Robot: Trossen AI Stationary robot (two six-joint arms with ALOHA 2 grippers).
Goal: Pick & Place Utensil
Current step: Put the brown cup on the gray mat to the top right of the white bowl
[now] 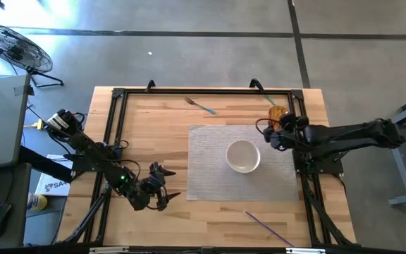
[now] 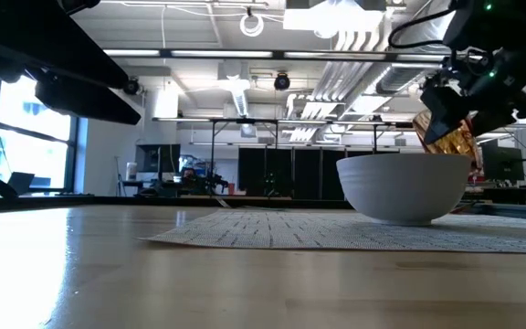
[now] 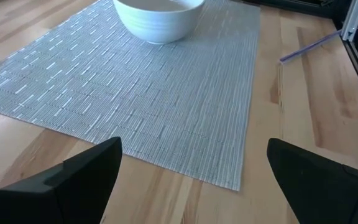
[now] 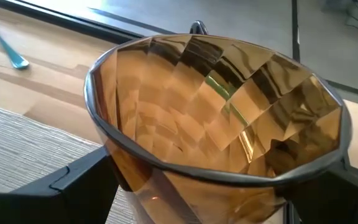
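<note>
Wooden table [image 1: 154, 127] carrying a grey woven placemat [image 1: 210, 162] with a white bowl [image 1: 243, 156] near its middle; the left gripper [image 1: 166, 185] hovers low just off the mat's left edge with its fingers spread apart and nothing between them. The right gripper [image 1: 277, 127] sits at the mat's far right corner, just beside the bowl, clenched around an amber faceted glass [image 4: 216, 118] held above the surface. The utensils lie untouched and well apart: a fork [image 1: 199, 105] with a light-blue handle near the far edge, and a thin purple stick [image 1: 265, 225] near the front edge.
</note>
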